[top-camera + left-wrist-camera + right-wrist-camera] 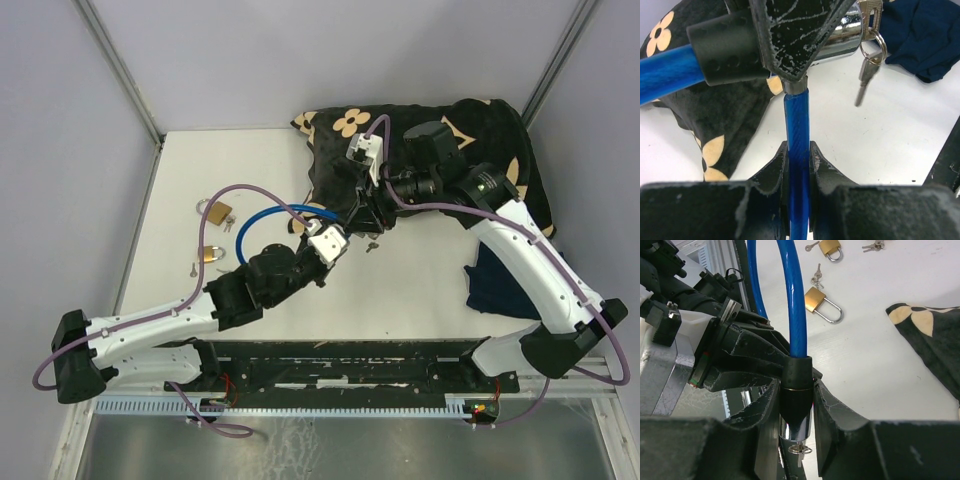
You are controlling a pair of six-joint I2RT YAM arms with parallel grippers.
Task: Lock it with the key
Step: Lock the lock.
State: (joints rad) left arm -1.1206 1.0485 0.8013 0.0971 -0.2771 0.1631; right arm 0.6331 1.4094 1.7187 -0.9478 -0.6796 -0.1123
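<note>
The left gripper (798, 150) is pinching the blue cable (797, 117) just below its metal tip, with its jaws pressing on both sides. The right gripper (796, 405) is squeezing the lock barrel (796, 422) where the black sleeve meets the chrome, above the white table (420, 290). The key (869, 12) is sitting in the barrel's end, and a spare key (863, 82) is dangling from its ring. A brass padlock (817, 300) is lying farther off on the table. A flowered cloth (480, 130) is lying behind the arms.

Both arm links (150, 325) are white with black joints. Purple cables (440, 208) run behind the fingers (771, 172), which are black, scuffed and flecked white.
</note>
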